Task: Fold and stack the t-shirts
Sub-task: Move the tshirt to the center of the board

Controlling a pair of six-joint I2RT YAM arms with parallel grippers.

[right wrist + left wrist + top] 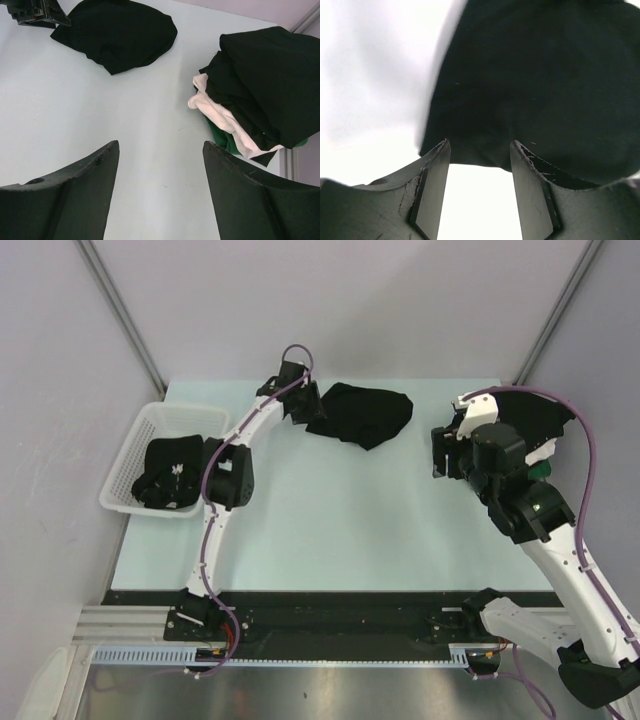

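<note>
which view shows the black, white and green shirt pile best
The right wrist view: the pile of black, white and green cloth shirts lies unobstructed, layers visible. In the top view the right arm hides most of it. The left wrist view misses it.

Left claw (480,145) far forward, low, jaws apart, empty. Right claw (160,147) raised, jaws wide, empty.
</note>
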